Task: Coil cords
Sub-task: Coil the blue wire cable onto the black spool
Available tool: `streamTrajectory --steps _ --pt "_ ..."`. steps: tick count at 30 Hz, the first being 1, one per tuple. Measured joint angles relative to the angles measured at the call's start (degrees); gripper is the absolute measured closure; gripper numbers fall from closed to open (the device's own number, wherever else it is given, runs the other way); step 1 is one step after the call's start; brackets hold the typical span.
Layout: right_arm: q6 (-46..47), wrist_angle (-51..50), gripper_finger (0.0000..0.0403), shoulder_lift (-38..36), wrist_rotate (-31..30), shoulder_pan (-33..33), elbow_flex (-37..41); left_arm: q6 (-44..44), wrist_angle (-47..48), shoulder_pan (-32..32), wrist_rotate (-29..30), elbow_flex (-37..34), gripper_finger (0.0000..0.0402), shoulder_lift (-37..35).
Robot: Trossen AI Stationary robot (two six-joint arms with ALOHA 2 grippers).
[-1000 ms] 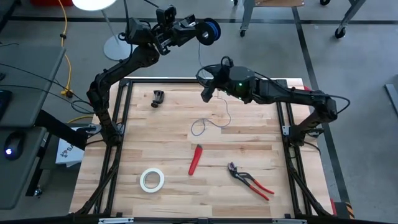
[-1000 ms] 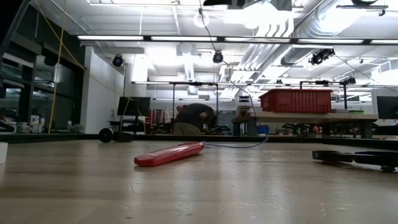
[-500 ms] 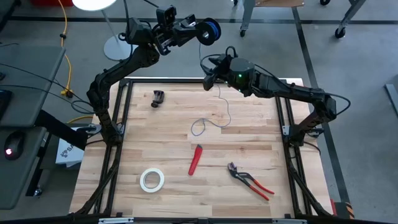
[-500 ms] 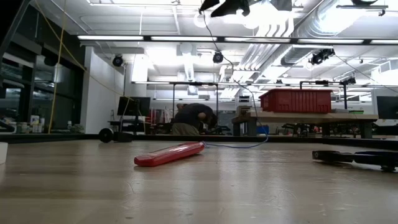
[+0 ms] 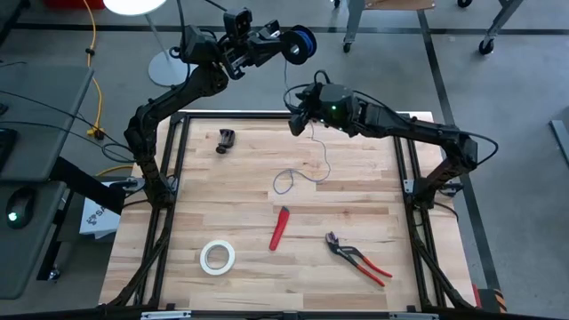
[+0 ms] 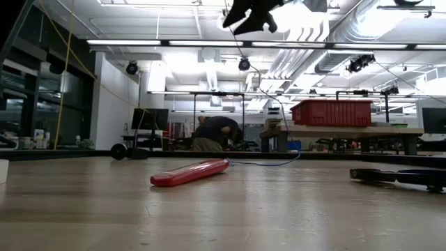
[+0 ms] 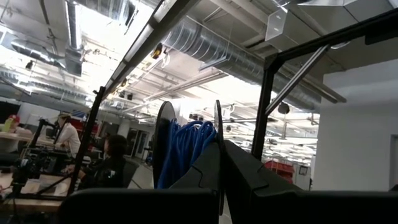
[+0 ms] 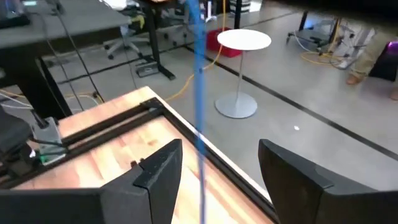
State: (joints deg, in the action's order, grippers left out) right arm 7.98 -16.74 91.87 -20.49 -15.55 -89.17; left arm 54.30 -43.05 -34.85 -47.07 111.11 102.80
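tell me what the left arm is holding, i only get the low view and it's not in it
Observer: The left gripper is raised beyond the table's far edge, shut on the spool of blue wire.
Operator: is the right one gripping the wire
Observer: No. The right gripper is open, and the wire runs between its fingers.
Operator: any wire left on the table
Observer: Yes, a loose loop lies on the table, beyond the red tool.

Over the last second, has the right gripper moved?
Yes. The right gripper, jaws open around the blue wire, came down a little by the table's far edge.
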Motion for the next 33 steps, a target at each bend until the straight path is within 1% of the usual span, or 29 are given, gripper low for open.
streamTrajectory --steps 5,8,10,12,13,15,16,17,20,22,25,28,30,33 --pt "0.1 1.8 0.0199 0.2 0.4 0.1 0.0 0.0 0.2 0.0 0.1 0.0 0.0401 0.0" --pt "0.1 1.7 0.0214 0.2 0.4 0.2 0.0 0.0 0.2 0.0 0.4 0.0 0.0401 0.0" --pt "0.2 1.7 0.0239 0.2 0.4 0.2 0.0 -0.1 0.2 0.0 0.7 0.0 0.0401 0.0" --pt "1.2 1.7 0.0276 0.1 0.4 0.2 0.0 -0.1 0.3 0.0 1.2 0.0 0.0401 0.0" --pt "1.8 1.6 0.0299 0.1 0.4 0.3 0.0 -0.2 0.3 0.0 1.2 0.0 0.0401 0.0" --pt "2.4 1.6 0.0358 0.0 0.6 0.5 0.0 -0.2 0.3 0.0 1.2 0.0 0.0401 0.0" --pt "2.2 1.9 0.0379 -0.2 1.1 0.6 0.0 -0.2 0.3 -0.1 1.2 0.0 0.0401 0.0" --pt "2.1 2.1 0.0389 -0.5 1.7 0.7 0.0 -0.2 0.3 -0.1 1.2 0.0 0.0401 0.0" --pt "2.1 1.7 0.0398 -1.5 2.0 1.6 0.0 -0.7 1.6 -0.3 1.1 0.0 0.0401 0.0" --pt "0.9 -0.2 0.0400 -3.0 2.3 2.5 0.0 -0.2 2.6 -1.4 -0.2 0.0 0.0401 0.0" --pt "1.0 -4.9 0.0401 -6.5 2.5 3.6 0.0 -1.9 9.2 -4.6 -2.1 0.0 0.0401 -1.3" --pt "2.2 -9.9 0.0402 -10.1 2.5 4.6 0.0 -5.9 19.6 -8.2 -2.7 0.0 0.0401 -3.7" --pt "2.3 -12.5 0.0402 -12.2 2.5 5.2 0.0 -8.0 26.3 -10.6 -4.3 0.0 0.0401 -5.1" --pt "2.3 -13.5 0.0402 -15.1 2.6 5.6 0.0 -10.1 36.9 -13.0 -6.2 0.0 0.0401 -7.0"
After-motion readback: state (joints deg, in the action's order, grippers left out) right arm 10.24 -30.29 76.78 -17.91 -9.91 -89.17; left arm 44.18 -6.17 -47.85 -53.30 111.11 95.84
